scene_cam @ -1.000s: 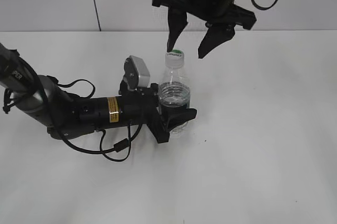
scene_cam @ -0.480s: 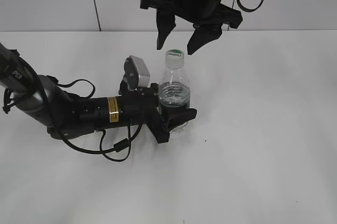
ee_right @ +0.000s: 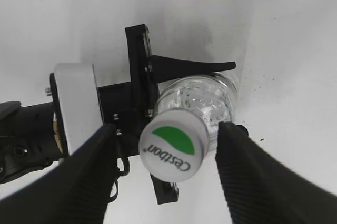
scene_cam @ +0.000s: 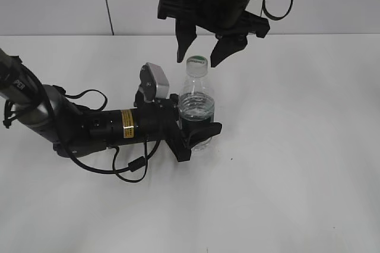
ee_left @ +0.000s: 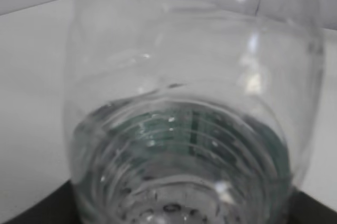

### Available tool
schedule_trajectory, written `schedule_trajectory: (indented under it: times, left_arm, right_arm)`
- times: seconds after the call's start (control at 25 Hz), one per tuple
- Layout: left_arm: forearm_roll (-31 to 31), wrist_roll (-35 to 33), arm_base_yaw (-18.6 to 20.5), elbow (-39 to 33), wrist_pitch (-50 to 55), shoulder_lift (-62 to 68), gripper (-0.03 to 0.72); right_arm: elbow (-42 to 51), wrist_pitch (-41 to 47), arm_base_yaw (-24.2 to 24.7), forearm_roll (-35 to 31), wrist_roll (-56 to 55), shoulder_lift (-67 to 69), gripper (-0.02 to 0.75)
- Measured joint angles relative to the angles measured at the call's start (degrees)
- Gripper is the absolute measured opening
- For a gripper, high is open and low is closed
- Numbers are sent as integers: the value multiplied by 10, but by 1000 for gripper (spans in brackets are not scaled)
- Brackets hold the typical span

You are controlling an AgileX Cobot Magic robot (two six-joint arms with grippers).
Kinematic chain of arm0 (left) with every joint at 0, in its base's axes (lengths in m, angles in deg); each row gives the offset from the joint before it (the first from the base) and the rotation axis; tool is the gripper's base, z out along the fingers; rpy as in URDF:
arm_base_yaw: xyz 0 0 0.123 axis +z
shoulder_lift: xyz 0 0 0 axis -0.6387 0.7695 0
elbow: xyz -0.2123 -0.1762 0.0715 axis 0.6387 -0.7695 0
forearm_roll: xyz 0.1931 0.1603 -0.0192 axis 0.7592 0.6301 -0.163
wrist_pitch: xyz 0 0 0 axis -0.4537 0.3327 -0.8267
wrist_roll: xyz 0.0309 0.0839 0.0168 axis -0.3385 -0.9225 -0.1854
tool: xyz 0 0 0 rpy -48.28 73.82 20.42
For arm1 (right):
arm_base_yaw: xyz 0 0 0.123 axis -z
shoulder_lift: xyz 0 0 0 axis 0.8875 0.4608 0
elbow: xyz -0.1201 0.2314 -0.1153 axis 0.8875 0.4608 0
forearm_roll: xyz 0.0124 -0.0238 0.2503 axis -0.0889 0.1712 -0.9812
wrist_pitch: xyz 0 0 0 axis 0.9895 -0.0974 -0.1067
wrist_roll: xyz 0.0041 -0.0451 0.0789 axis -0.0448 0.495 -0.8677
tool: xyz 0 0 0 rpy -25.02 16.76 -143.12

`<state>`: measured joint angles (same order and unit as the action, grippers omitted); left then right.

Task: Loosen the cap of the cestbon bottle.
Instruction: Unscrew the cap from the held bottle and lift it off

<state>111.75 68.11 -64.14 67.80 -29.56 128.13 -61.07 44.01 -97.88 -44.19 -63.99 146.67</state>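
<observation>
Cap: the cap [scene_cam: 197, 61] is white with a green top. It sits on the neck of the bottle, near the middle of the table [scene_cam: 297, 146]. From above, the right wrist view shows the cap [ee_right: 173, 146] with its dark "Cestbon" letters.

Bottle: the cestbon bottle [scene_cam: 196, 107] stands upright. It is clear and has some water in it. It has not moved from a moment ago.

What changed: the right gripper [scene_cam: 202, 56] has come lower and a bit to the left. Now one fingertip is on each side of the cap, close but not touching.

Right gripper: it hangs from above and points down. Its two fingers are spread wide, with the cap in the gap between them.

Left gripper: the left gripper [scene_cam: 196, 131] is squeezed around the lower part of the bottle. Its arm lies low along the table and reaches in from the left. It has stayed put.

Left wrist view: the bottle [ee_left: 189, 129] fills almost the whole view, very close.
</observation>
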Motion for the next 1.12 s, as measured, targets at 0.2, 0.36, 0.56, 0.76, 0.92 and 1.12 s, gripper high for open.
schedule_trajectory:
  times: [0.2,0.36,0.56,0.76,0.92,1.12]
  left_arm:
    - [0,0,0,0,0,0,406]
    - [0,0,0,0,0,0,406]
    - [0,-2,0,0,1,0,406]
    - [0,-2,0,0,1,0,406]
    - [0,-3,0,0,1,0,406]
    - [2,-8,0,0,2,0,406]
  right_arm:
    - [0,0,0,-1,2,5,415]
    - [0,2,0,-1,5,11,354]
    - [-2,11,0,-1,11,13,323]
    - [-3,12,0,-1,14,13,311]
    - [-3,16,0,-1,27,13,311]
    - [-4,29,0,-3,79,13,307]
